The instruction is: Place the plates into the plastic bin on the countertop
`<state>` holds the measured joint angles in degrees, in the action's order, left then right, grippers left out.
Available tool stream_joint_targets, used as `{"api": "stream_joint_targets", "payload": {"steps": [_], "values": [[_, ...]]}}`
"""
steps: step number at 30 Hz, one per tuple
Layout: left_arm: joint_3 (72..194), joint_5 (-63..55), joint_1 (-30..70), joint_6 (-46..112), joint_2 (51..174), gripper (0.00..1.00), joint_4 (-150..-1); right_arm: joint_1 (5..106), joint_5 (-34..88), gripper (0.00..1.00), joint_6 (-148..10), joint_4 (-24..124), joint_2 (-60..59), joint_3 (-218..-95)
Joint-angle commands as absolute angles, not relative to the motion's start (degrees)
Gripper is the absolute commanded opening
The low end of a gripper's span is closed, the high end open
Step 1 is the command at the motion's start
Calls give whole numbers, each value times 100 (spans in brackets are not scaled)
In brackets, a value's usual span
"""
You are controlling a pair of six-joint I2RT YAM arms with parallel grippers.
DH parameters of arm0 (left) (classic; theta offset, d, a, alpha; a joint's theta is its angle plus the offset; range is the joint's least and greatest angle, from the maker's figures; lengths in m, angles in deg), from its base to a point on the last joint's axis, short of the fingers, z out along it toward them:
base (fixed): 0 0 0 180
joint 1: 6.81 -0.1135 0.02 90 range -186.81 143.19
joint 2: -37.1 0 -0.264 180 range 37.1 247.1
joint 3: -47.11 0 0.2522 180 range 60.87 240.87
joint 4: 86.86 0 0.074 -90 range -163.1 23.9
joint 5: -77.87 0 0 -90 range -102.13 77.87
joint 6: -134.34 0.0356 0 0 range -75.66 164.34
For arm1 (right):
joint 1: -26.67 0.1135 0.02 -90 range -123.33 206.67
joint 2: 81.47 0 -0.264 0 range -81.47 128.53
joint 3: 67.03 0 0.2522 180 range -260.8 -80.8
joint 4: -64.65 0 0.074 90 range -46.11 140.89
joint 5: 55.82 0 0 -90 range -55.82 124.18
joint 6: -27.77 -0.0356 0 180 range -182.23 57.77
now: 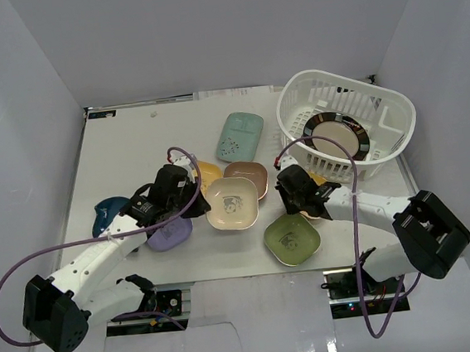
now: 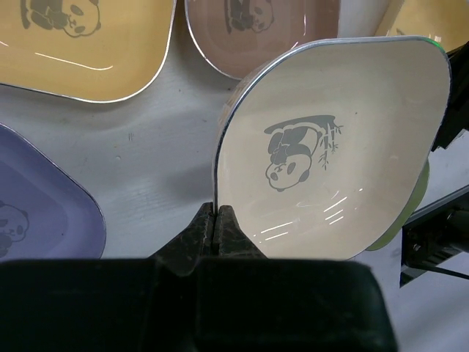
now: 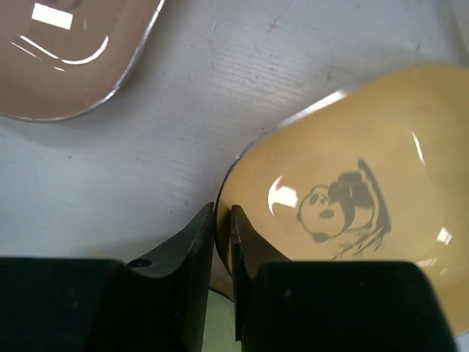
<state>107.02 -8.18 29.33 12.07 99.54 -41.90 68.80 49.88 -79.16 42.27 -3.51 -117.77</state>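
Note:
My left gripper (image 1: 194,198) is shut on the rim of the cream plate (image 2: 330,147), which also shows in the top view (image 1: 232,202) at the table's middle. My right gripper (image 3: 223,220) is shut on the edge of the orange plate (image 3: 352,183); in the top view that gripper (image 1: 299,191) hides most of the plate. The white plastic bin (image 1: 397,127) stands at the back right and holds the round black-rimmed plate (image 1: 337,139). On the countertop (image 1: 133,152) lie the mint (image 1: 240,136), yellow (image 1: 208,173), brown (image 1: 250,177), purple (image 1: 170,232), dark blue (image 1: 108,215) and green (image 1: 292,239) plates.
White walls enclose the table on three sides. The plates lie close together around both grippers, and the green plate's edge (image 2: 407,213) shows just past the cream one. A purple cable (image 1: 28,271) loops off the left arm and another arcs over the right arm near the bin.

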Motion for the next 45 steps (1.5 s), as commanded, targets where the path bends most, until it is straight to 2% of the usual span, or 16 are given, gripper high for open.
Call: {"api": "stream_joint_targets", "payload": {"steps": [1,5,10,13,15,20,30,33,34,35,38,41,45], "values": [[10938,-1063,2957,1279,9713,0,-4154,7096,5544,18,-7805,4325,-429,-12236],[10947,-1063,2949,1253,9617,0,-4303,7622,5921,8,-7612,3904,-886,-12815],[10921,-861,2949,1209,9573,0,-4558,7791,6089,8,-7209,3385,-1484,-14123],[10860,-668,2949,1182,9572,0,-4699,7765,6771,8,-6787,3323,-1485,-14791],[10851,-432,2949,1156,9634,0,-4796,7398,6942,8,-6303,3323,-1231,-15109],[11078,-184,2949,1182,9739,0,-4866,5072,5423,8,-6258,3366,-493,-15690],[12177,-96,2992,1323,10732,0,-4954,3924,4508,8,-6574,3885,1072,-15532],[12599,-114,3019,1376,11092,0,-4937,3801,4297,19,-6741,3894,1222,-15515],[12809,-131,3036,1376,11189,0,-4937,3775,4140,25,-6881,3903,1205,-15489],[12915,-192,3045,1393,11285,0,-4937,3731,4051,39,-6952,3894,1153,-15489],[13372,-254,3089,1411,11681,0,-4893,3626,3805,53,-7215,3868,899,-15559],[13864,-333,3159,1411,12103,0,-4840,3476,3515,57,-7461,3780,513,-15752],[14725,-605,3378,1437,12770,0,-4621,3344,3470,56,-7777,3569,-217,-16007]]}}
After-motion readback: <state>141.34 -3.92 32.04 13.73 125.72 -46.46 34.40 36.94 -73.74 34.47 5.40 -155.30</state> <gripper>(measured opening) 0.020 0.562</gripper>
